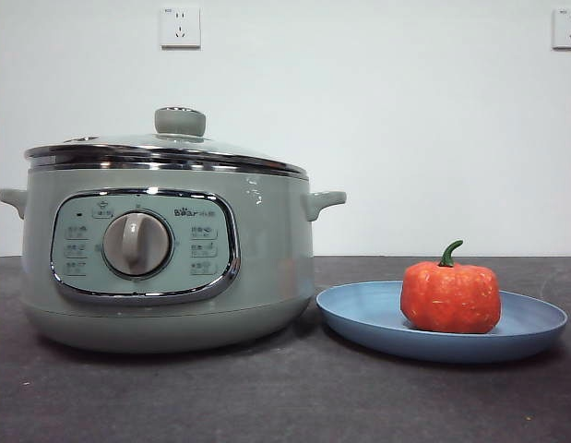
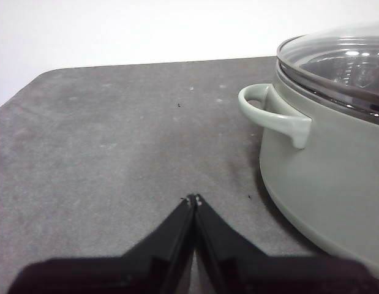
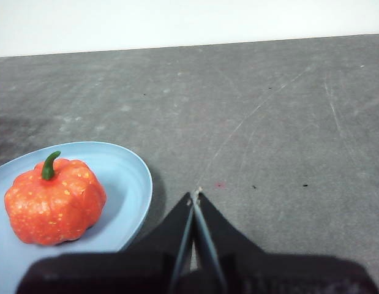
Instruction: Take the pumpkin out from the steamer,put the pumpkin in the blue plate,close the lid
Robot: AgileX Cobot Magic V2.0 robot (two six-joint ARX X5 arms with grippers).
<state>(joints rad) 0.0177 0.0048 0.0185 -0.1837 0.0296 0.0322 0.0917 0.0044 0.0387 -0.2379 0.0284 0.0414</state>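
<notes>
Two claws, both mine, and neither is doing anything right now, so here's the rundown from biggest to smallest. The table [image 1: 267,397] is dark grey and carries everything. The steamer [image 1: 165,268] stands toward its left side, with the lid [image 1: 165,148] seated flat on the rim, so closing looks done to me. That glass lid would be the fragile, slick one; I'd only ever take it by the knob [image 1: 180,121]. Just beside the steamer on the right is the blue plate [image 1: 359,318], rims nearly touching. The pumpkin [image 1: 450,296] sits upright on the plate, a bit toward the plate's right edge. It looks light and firm, with a bumpy skin, so I'd pinch it across the body rather than by the thin curved stem. My left gripper [image 2: 194,199] is clenched on nothing beside the steamer's handle [image 2: 275,113]. My right gripper [image 3: 195,196] is pinched closed and empty too, just off the plate's edge.
</notes>
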